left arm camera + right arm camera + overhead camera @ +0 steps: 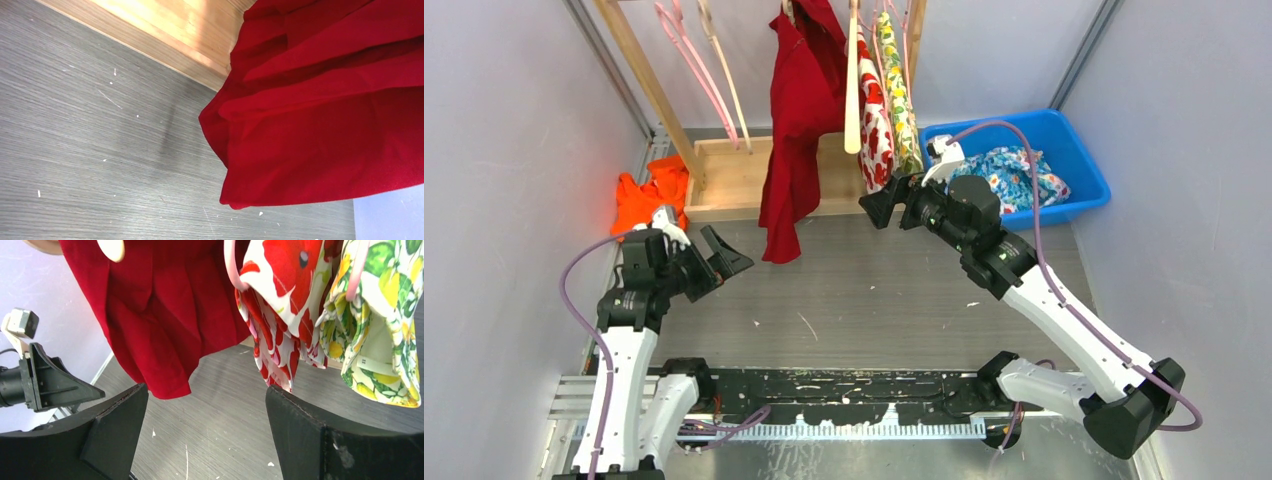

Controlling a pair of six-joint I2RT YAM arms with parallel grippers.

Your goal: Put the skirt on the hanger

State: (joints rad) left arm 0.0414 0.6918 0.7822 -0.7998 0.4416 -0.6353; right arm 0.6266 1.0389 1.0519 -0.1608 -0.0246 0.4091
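Top view: red pleated fabric skirt (796,130) hangs at the light wooden clothes rack (734,180), its hem low over the grey wood-grain tabletop (874,300). Left gripper (721,262) and right gripper (892,206) flank it, jaws apart, both empty. Blue plastic bin (1079,160) far right; pale walls close on both sides. Left wrist: skirt hem only, own fingers unseen. Right wrist: black fingers (115,435) spread wide, nothing between; pale wooden hanger tip (44,245) at the skirt's top. Hanging looks done; next move probably a retreat clear of the cloth.
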